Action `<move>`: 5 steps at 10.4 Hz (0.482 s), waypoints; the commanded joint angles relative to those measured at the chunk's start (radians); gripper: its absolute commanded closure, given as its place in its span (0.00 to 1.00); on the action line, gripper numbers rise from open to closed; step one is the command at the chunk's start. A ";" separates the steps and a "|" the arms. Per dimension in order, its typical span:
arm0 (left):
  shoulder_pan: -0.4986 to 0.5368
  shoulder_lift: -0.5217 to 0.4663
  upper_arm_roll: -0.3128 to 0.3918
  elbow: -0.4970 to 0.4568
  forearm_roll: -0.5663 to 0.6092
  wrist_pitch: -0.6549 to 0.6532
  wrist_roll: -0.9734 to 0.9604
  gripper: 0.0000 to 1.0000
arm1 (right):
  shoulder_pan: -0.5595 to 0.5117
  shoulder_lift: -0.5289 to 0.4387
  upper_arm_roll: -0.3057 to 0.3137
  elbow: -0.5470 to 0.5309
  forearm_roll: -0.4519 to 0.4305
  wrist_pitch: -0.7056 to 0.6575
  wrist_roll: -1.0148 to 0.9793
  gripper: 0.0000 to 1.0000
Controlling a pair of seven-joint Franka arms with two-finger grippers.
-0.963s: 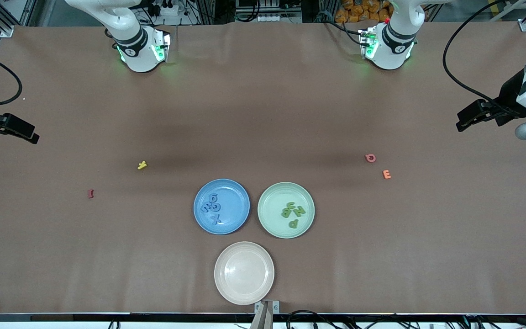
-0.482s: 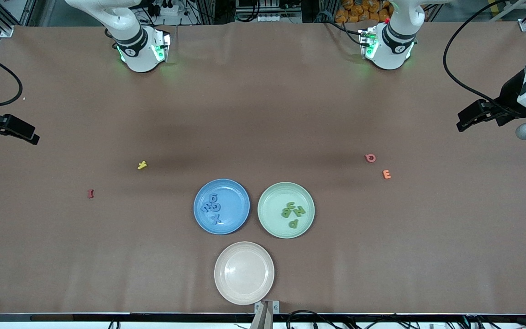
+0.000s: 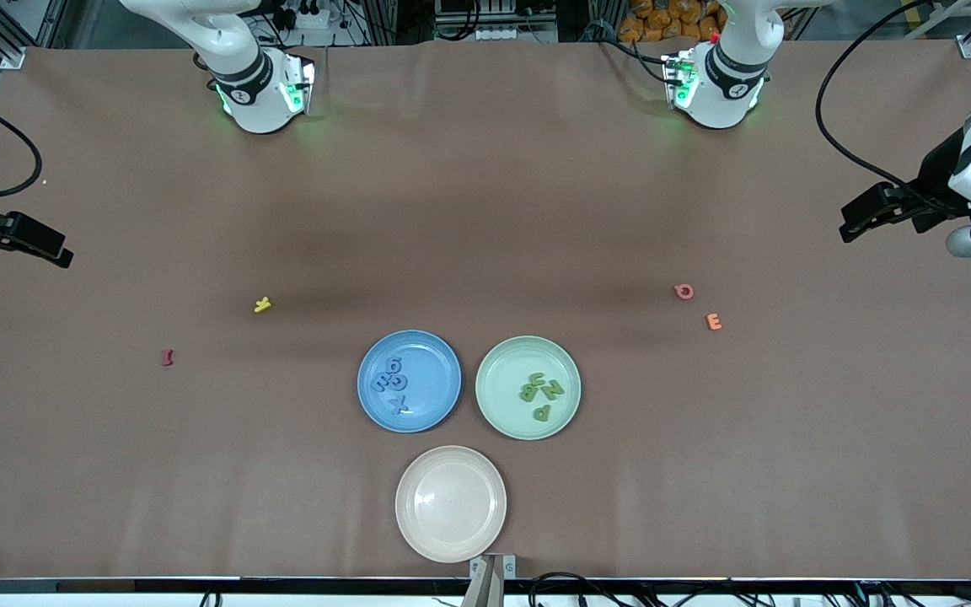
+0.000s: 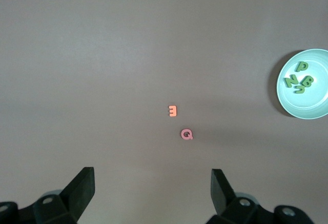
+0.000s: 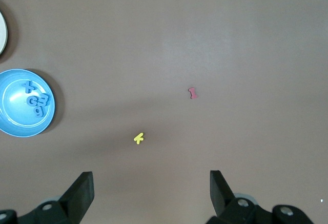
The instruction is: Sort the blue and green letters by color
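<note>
Several blue letters [image 3: 394, 385] [image 5: 36, 101] lie in the blue plate [image 3: 439, 371] [image 5: 15, 121]. Several green letters [image 3: 541, 393] [image 4: 299, 79] lie in the pale green plate [image 3: 502, 362] [image 4: 312, 106] beside it. My left gripper [image 3: 861, 221] [image 4: 152, 183] hangs open and empty high over the left arm's end of the table. My right gripper [image 3: 51, 250] [image 5: 151, 185] is open and empty too, up over the right arm's end.
A cream plate [image 3: 418, 480] sits nearest the front camera with nothing in it. A yellow letter [image 3: 262, 304] [image 5: 139, 138] and a dark red one [image 3: 168, 357] [image 5: 192, 93] lie toward the right arm's end. A pink Q [image 3: 683, 292] [image 4: 186, 134] and an orange E [image 3: 713, 321] [image 4: 173, 110] lie toward the left arm's end.
My left gripper has not moved in the front view. Nothing else has moved.
</note>
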 commanded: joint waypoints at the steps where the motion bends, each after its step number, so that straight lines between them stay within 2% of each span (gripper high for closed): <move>1: -0.010 0.001 -0.005 0.014 0.042 0.001 0.047 0.00 | -0.020 0.003 0.014 0.004 0.015 0.006 -0.011 0.00; 2: -0.010 0.001 -0.005 0.044 0.085 0.001 0.076 0.00 | -0.020 0.003 0.014 0.004 0.015 0.006 -0.011 0.00; 5: -0.005 0.001 -0.005 0.049 0.069 -0.001 0.075 0.00 | -0.018 0.003 0.014 0.004 0.015 0.006 -0.011 0.00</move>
